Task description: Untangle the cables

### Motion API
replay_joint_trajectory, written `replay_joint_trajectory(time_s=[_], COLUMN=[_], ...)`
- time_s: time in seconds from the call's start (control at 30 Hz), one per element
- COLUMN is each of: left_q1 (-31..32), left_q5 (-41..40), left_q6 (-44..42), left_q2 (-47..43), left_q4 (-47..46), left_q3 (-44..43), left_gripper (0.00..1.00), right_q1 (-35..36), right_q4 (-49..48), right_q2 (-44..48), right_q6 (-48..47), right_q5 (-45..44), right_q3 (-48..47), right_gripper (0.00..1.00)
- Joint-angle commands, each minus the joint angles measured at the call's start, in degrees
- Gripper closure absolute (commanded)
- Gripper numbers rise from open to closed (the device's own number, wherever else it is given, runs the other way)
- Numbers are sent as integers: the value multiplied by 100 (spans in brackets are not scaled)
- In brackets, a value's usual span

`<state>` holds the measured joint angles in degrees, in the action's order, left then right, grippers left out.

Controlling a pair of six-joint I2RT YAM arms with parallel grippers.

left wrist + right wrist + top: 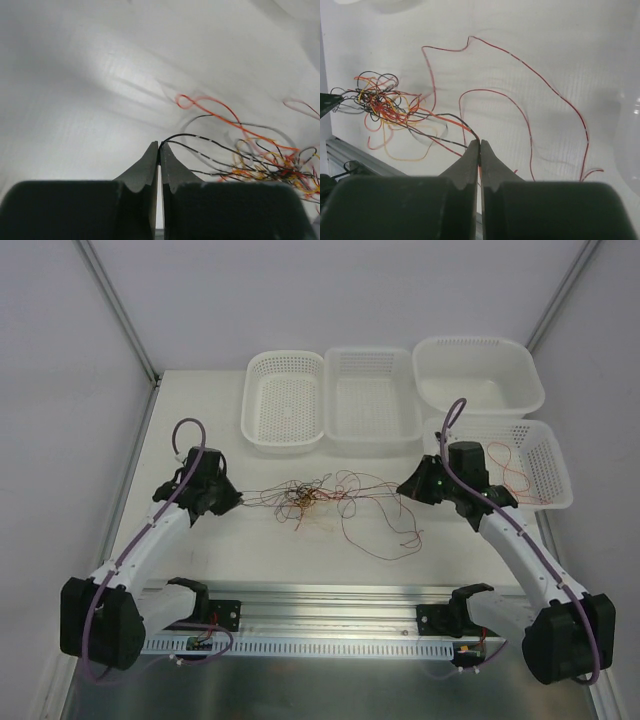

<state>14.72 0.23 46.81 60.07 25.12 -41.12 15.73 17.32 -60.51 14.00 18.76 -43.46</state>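
Observation:
The cables form a small knotted clump (302,498) of thin red, orange, yellow and black wires mid-table, with loose red strands (385,530) trailing right. My left gripper (238,500) is shut on black strands (200,140) that run from its tips to the clump (280,167). My right gripper (402,488) is shut on orange and black strands (455,122) leading to the clump (380,100). The strands stretch between both grippers, slightly above the table.
Three white perforated baskets (285,400) (372,398) (478,375) stand along the back. A fourth basket (535,465) at the right holds a red wire (512,472). A metal rail (330,615) runs along the near edge.

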Motion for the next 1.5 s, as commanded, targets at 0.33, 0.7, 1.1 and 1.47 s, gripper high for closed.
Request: replay_joint_trajectory(time_s=[0.33, 0.7, 1.1, 1.47], left_q1=[-1955, -1877, -1499, -1490], left_q5=[-1710, 432, 1708, 1665], left_q6=[-1762, -2659, -2545, -2457], left_q2=[-477, -1076, -1455, -1657], left_q4=[845, 889, 933, 1021], left_q3=[-440, -739, -1003, -1003], left_gripper=[100, 100, 100, 100], right_q1=[-289, 438, 2891, 3841], right_q4=[1343, 2161, 1090, -624], right_q2=[408, -48, -1224, -4053], right_q6=[-802, -1198, -196, -783], right_q5=[-962, -1320, -2316, -2457], right_q3=[-611, -1401, -2570, -3502], right_gripper=[99, 48, 13, 18])
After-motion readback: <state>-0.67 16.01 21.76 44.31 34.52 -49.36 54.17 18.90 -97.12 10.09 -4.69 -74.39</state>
